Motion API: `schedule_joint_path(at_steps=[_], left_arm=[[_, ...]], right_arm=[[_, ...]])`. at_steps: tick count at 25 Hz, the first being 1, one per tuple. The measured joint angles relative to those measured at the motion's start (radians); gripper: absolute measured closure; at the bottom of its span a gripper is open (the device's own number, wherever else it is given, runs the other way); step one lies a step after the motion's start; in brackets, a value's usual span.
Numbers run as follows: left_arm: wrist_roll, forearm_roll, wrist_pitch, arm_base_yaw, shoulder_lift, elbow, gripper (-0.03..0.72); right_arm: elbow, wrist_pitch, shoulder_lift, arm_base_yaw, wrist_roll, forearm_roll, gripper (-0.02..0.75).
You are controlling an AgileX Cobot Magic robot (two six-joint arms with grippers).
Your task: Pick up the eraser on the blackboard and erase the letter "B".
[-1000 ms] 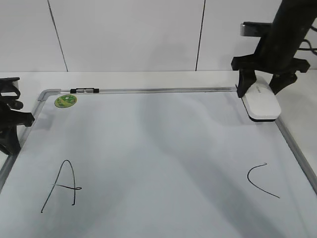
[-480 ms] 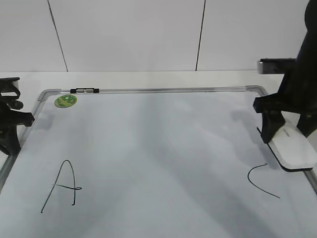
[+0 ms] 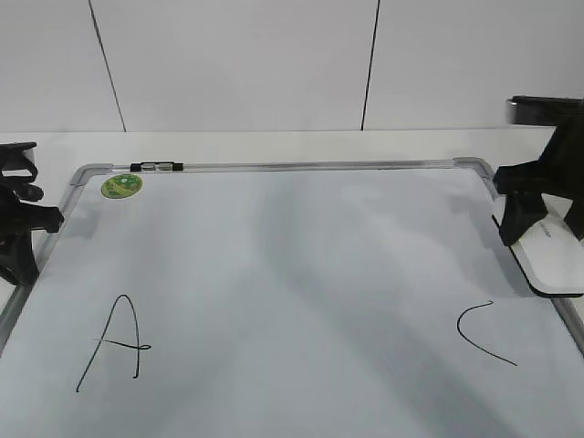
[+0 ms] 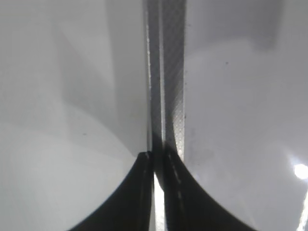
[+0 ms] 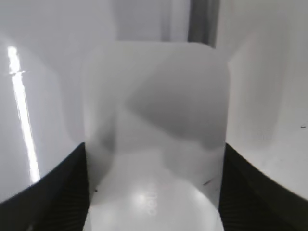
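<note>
The white eraser (image 3: 552, 265) is held between my right gripper's (image 3: 542, 234) black fingers at the right edge of the blackboard (image 3: 292, 265), over its grey frame and just above the curved "C" (image 3: 484, 334). In the right wrist view the eraser (image 5: 154, 144) fills the gap between the right gripper's (image 5: 155, 188) jaws. I cannot tell whether it touches the board. No letter "B" shows on the board; only the large "A" (image 3: 114, 343) and the "C" do. My left gripper (image 3: 18, 265) is shut and empty at the board's left frame, as the left wrist view (image 4: 157, 160) also shows.
A round green magnet (image 3: 120, 185) sits at the board's far left corner. A small black-and-clear marker (image 3: 156, 167) lies on the top frame beside it. A white panelled wall stands behind the table.
My right gripper has carried the eraser from the board's far right corner nearer and rightwards, to the right frame edge. The left arm has not moved.
</note>
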Motion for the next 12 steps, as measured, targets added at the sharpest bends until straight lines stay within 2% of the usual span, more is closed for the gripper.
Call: schedule_joint_path(at_steps=[8,12], left_arm=[[0.0,-0.002,0.0,0.0,0.0,0.0,0.648],[0.0,-0.002,0.0,0.0,0.0,0.0,0.648]], right_arm=[[0.0,-0.042,0.013,-0.018,-0.081,0.087,0.212],[0.0,-0.044,0.047,-0.018,-0.094,0.094,0.213]])
